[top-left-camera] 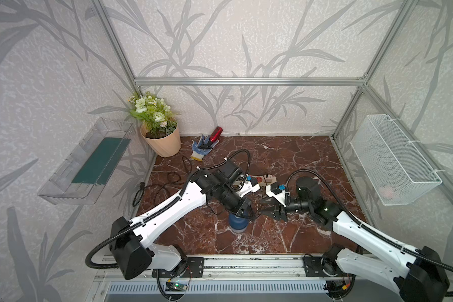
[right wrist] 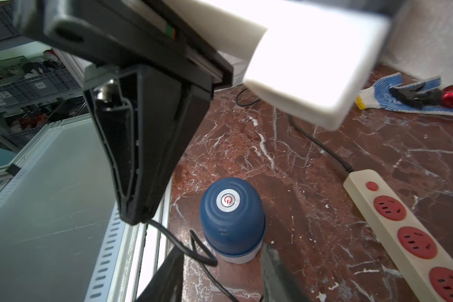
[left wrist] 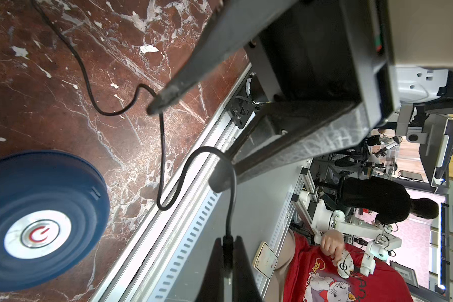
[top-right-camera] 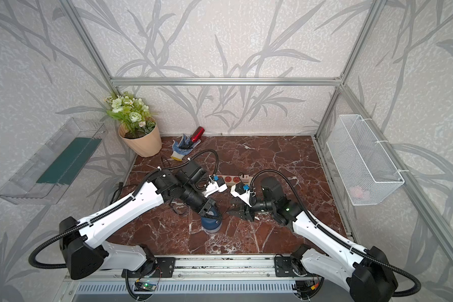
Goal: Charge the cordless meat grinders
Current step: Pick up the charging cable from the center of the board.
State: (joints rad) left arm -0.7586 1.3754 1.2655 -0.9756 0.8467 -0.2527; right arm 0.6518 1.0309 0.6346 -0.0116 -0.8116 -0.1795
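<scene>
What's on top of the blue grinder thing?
A round silver button with a red power sign sits on the blue grinder. From above, the left gripper partly hides it.

Grinder partly under left arm

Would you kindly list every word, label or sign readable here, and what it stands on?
Red power symbol, no letters: silver button on the meat grinder.
Yellow print on a bystander's red T-shirt: too blurred to read.
Labels on the storage crates: too small to read.
Power strip: no readable text.
</scene>
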